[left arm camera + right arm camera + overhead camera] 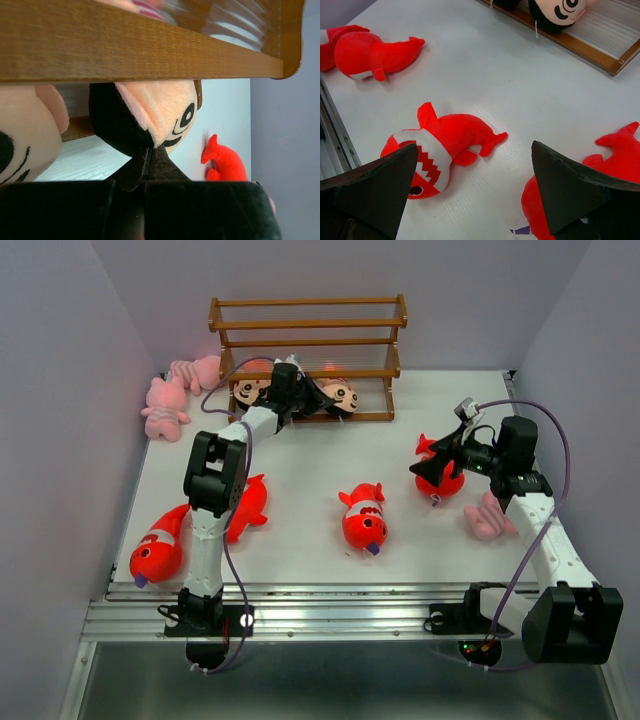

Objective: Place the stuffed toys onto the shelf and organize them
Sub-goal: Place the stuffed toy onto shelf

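Note:
The brown wooden shelf [305,340] stands at the back. My left gripper [303,390] reaches into its bottom tier. It is shut [150,151], pinching the lower edge of a boy doll's head [160,115] under a rail [150,50]. A second boy doll [22,135] lies beside it [248,390]. Red fish lie on the table [160,545], [247,505], [365,518]. My right gripper [430,462] hangs open [472,195] just above another fish [605,170], empty. Pink toys [487,518] lie left of the shelf [165,405] and by the right arm.
The table is walled by grey panels at the left, back and right. A metal rail [340,610] runs along the near edge, where both arm bases sit. In the right wrist view the middle fish [440,145] lies ahead of the open fingers.

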You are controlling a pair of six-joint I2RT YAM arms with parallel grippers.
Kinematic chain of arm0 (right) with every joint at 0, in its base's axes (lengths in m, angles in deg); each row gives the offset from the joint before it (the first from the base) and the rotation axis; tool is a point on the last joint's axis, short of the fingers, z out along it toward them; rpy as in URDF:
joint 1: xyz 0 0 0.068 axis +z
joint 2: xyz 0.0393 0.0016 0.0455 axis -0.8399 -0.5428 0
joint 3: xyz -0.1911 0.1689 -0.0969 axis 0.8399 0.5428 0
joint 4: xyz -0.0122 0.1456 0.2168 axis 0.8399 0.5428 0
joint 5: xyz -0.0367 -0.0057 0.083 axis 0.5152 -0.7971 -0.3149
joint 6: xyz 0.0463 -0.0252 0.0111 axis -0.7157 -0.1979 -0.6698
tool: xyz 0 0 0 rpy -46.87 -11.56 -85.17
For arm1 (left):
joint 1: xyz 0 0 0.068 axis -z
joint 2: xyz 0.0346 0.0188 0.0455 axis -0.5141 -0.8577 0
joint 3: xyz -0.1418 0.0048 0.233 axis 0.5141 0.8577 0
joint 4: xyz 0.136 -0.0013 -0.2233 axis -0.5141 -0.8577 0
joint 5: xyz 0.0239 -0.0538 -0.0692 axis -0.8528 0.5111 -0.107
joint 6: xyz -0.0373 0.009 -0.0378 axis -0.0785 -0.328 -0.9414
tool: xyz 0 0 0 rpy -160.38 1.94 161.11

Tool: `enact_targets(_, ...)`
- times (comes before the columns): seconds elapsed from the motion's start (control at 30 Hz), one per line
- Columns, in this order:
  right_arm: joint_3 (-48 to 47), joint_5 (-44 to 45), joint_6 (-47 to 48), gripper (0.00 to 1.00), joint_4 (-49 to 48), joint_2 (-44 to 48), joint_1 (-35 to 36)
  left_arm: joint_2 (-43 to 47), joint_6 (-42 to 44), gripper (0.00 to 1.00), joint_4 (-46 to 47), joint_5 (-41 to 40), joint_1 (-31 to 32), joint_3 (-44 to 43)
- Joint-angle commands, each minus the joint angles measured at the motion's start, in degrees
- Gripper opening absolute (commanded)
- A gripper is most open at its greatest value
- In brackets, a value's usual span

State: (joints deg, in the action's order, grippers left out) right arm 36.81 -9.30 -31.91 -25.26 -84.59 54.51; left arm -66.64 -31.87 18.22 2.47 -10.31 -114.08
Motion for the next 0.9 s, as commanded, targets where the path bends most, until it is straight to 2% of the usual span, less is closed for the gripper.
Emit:
enact_targets(0.0, 0.37, 0.01, 0.83, 1.00, -1.36, 0.21, -0.29, 0.74, 0.48, 0.00, 1.01, 1.18, -0.76, -1.95)
enact_targets(0.1, 0.37, 0.01, 0.91, 1.00, -1.36, 0.29, -0.29, 1.00, 0.04, 0.00, 0.92, 0.92, -1.11, -1.42)
enact_targets(0.23, 0.28, 0.01, 0.91, 1.00, -1.36, 0.12, -0.29, 1.44, 0.30, 0.16, 0.22, 0.39, -1.37, -1.24)
enact_targets(0.27, 0.28, 0.01, 0.91, 1.00, -1.36, 0.12, -0.29, 1.87, 0.22, 0.24, 0.05, 0.04, -1.46, -0.81)
enact_targets(0.33, 0.28, 0.10, 0.91, 1.00, -1.36, 0.12, -0.29, 2.32, 0.48, 0.32, -0.13, -0.23, -1.55, -0.54)
enact_targets(0.43, 0.28, 0.18, 1.00, 1.00, -1.36, 0.03, -0.29, 3.54, 1.09, 0.48, -0.66, -0.58, -1.81, -0.01)
enact_targets(0.53, 0.28, 0.27, 1.00, 1.00, -1.36, -0.15, -0.29, 5.12, 1.79, 0.58, -0.48, -0.58, -1.90, 0.95)
enact_targets(0.67, 0.37, 0.36, 1.09, 1.00, -1.36, -0.15, -0.29, 7.59, 2.76, 0.64, -0.22, -0.58, -1.99, 2.27)
enact_targets(0.87, 0.37, 0.62, 1.27, 1.00, -1.36, -0.06, -0.29, 12.42, 4.96, 0.64, -0.31, -0.05, -2.25, 5.96)
